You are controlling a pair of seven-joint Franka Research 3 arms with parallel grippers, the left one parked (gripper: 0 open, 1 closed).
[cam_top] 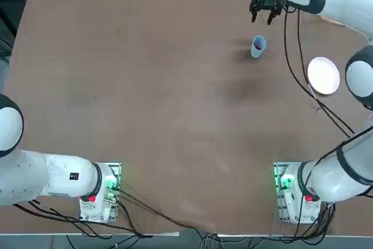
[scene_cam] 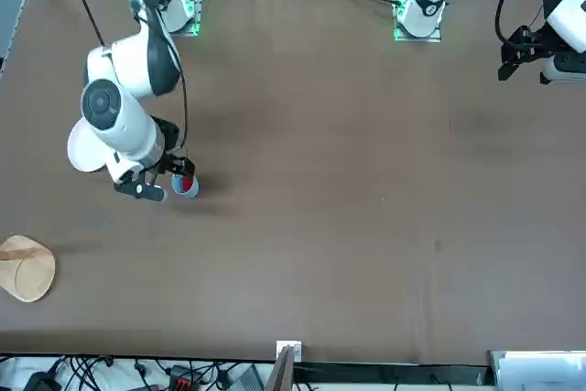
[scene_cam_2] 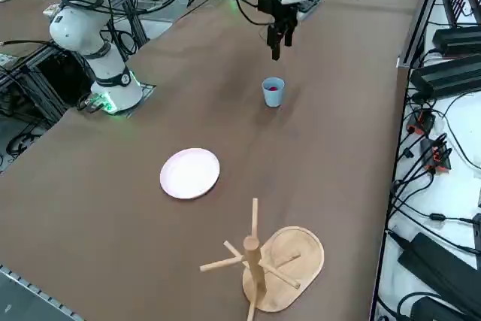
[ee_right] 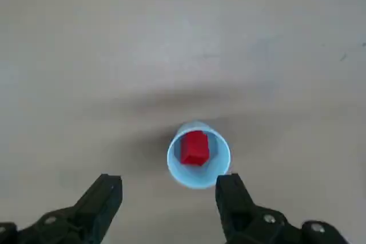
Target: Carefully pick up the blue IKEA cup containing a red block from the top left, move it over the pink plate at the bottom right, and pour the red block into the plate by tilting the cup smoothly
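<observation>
Blue IKEA cup (ee_right: pixel 198 155): upright on the brown table (cam_top: pixel 145 97), untouched.
Red block (ee_right: pixel 194 148): inside the cup.
Right gripper (ee_right: pixel 168 195): above the cup, fingers spread wide, empty.
Pink plate (scene_cam_2: pixel 190 173): near the cup, apart from it, bare.
Wooden stand (scene_cam_2: pixel 263 261): beyond the plate.

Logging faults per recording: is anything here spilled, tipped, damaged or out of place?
Nothing stands out. The blue cup stands upright on the table with the red block inside it. The pink plate lies flat and bare, apart from the cup. The right gripper hangs open above the cup, touching nothing.
</observation>
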